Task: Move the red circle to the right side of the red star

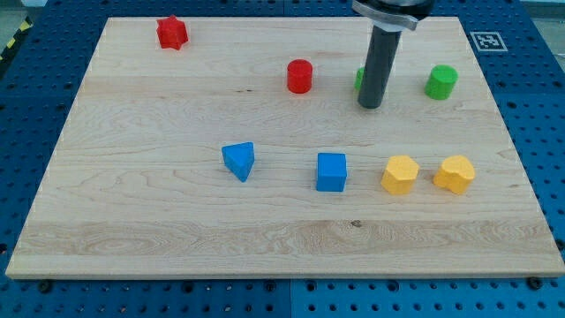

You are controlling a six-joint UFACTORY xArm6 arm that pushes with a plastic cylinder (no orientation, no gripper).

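right of red circle (300,77), my tip (370,106)

You see a straight dark grey rod, round and smooth, ending in my tip (370,106) (cut flat at the bottom). Above it sits a wider dark collar with a paler rim.

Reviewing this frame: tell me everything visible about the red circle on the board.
The red circle is a short, solid red cylinder, matte and plastic-looking, standing upright on its flat end on the wooden board. It sits in the upper middle of the view, touching nothing else. The red star lies well off toward the view's top left. My tip is to its right and slightly lower in the view, clearly apart from it, partly hiding a green block.
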